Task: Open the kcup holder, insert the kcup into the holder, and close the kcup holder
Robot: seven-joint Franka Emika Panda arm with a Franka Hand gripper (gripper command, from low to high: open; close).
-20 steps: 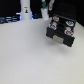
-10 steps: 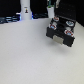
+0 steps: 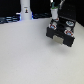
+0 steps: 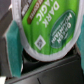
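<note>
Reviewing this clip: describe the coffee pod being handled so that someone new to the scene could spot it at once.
Start at the black drawer box on the white table, at the exterior view's right. Just above its back edge hangs the end effector, with the coffee pod between its teal fingers. Its bright green foil lid with white lettering sets it apart from the paler, red-marked pods on top of the box.

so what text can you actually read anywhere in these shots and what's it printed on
"DARK MAGIC": white letters on the bright green part of the kcup lid, wrist view.
Smaller white print on the lid's green part: "GREEN MOUNTAIN".
Exterior view: nothing legible on the kcup holder or the white robot arm base; too small and blurred.
</note>
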